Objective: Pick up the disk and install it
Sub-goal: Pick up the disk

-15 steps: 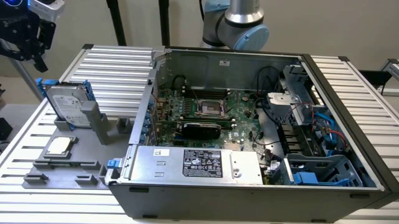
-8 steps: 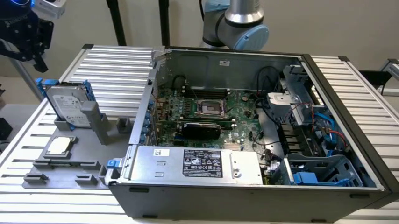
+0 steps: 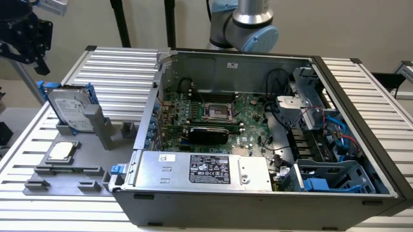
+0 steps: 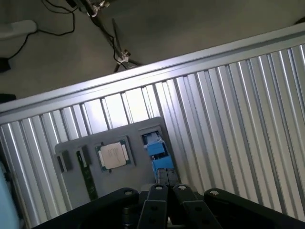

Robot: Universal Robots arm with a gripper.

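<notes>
Claw (image 3: 26, 41) hangs high at the exterior view's far left, above and apart from the disk (image 3: 71, 108). An arm joint (image 3: 248, 26) stands behind the open computer case (image 3: 213, 60). The wrist view looks down past the claw (image 4: 167, 190), whose fingers are pressed together and empty. The disk stands on edge in a grey fixture (image 3: 65, 176) on the ribbed tabletop (image 3: 123, 67), with a square chip (image 3: 61, 151) lying flat nearby. From the wrist view the disk (image 4: 157, 151) reads edge-on and blue. Beyond the tabletop's rim is dark floor (image 4: 190, 24) with cables (image 4: 119, 52).
</notes>
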